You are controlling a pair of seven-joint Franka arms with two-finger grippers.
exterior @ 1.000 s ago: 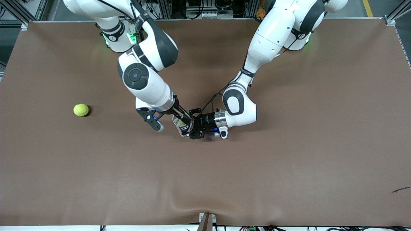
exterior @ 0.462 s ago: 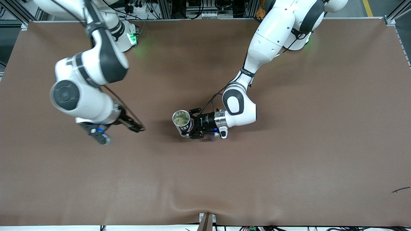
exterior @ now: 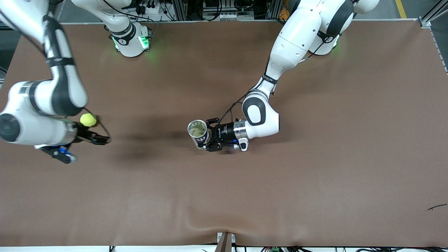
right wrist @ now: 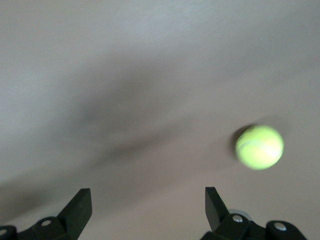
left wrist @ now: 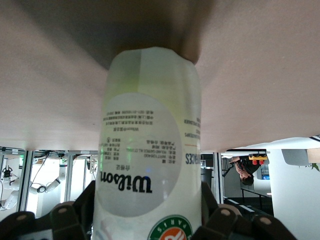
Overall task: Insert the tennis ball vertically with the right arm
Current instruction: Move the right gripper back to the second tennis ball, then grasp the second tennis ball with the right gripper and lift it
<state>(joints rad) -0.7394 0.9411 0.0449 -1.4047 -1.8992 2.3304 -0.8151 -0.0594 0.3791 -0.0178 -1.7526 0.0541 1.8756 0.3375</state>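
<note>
A tennis ball (exterior: pixel 88 119) lies on the brown desk (exterior: pixel 315 175) toward the right arm's end, well apart from the upright, open-topped tennis ball can (exterior: pixel 198 134) that stands near the desk's middle. The right gripper (exterior: pixel 99 139) hangs in the air just beside the ball, its two fingers (right wrist: pixel 79 207) spread wide with nothing between them and the ball off to one side of the gap. The left gripper (exterior: pixel 211 138) is low at the can, its fingers (left wrist: pixel 75 217) clenched on the can's labelled side and holding it upright.
</note>
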